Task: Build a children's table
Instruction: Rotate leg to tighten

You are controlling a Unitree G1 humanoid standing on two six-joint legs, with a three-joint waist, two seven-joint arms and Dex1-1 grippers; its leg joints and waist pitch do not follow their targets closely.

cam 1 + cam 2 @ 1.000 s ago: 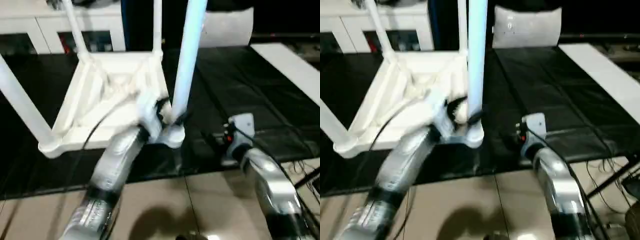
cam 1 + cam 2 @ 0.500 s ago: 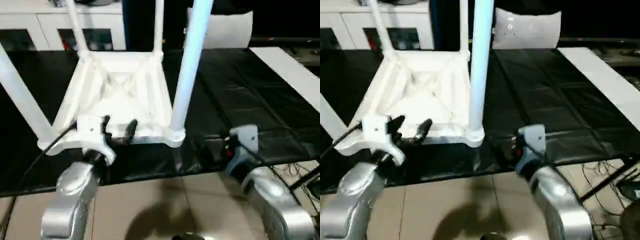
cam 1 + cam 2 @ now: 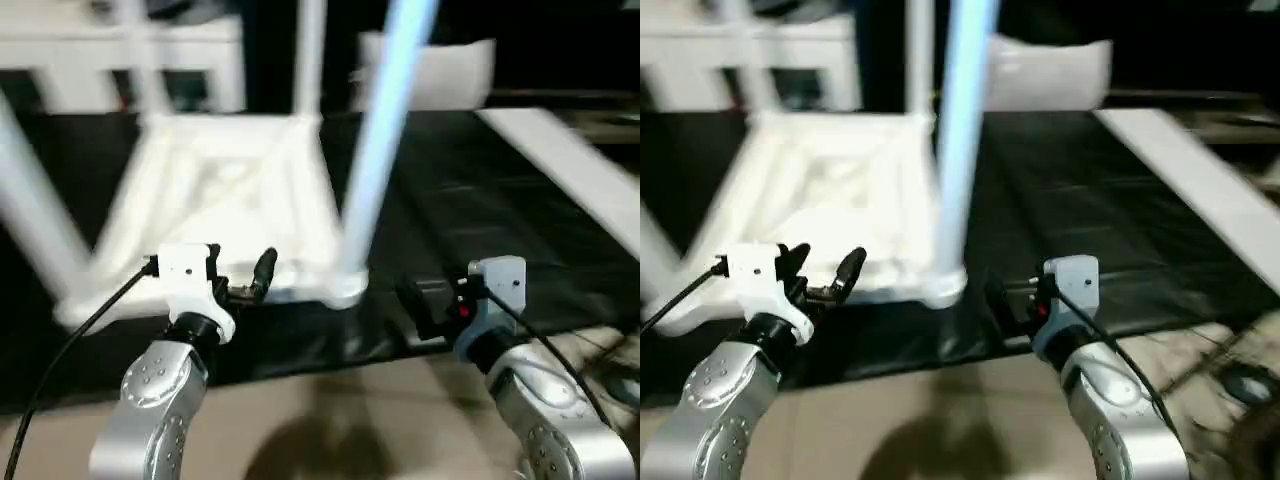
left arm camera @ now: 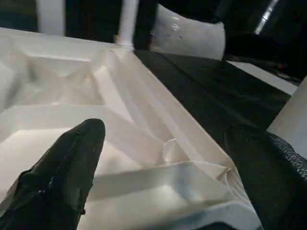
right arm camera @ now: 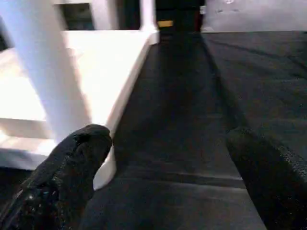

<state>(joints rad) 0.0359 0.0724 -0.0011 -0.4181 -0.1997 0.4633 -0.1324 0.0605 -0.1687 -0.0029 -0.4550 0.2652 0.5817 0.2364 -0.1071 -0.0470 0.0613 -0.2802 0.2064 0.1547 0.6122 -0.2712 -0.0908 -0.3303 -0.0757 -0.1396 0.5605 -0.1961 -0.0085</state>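
A white children's table (image 3: 225, 200) lies upside down on a black padded surface (image 3: 480, 210), occupying the left and centre of the head-camera frame. Its ribbed underside faces up, with raised ribs crossing diagonally between the corners. The rectangular top lies flat, its long axis running from the lower edge of the frame toward the upper edge, away from the robot.

Four white tapered legs stand in the corner sockets and point upward, out of the top of the frame. The near right leg (image 3: 380, 150) rises at centre frame, leaning slightly to the right. The near left leg (image 3: 35, 220) leans toward the upper left. The two far legs (image 3: 308, 55) stand at the upper centre, blurred.

The left hand (image 3: 240, 280) sits at lower left, just in front of the table's near edge, its two black fingers (image 4: 67, 167) spread wide apart and holding nothing. The right hand (image 3: 425, 300) sits at lower right, near the socket of the near right leg, its fingers (image 5: 72, 163) also wide apart and empty.

A grey-white panel stands at the upper right, beyond the table. A white cabinet (image 3: 120, 60) stands at the upper left. Pale floor tiles (image 3: 350, 420) fill the bottom of the frame.
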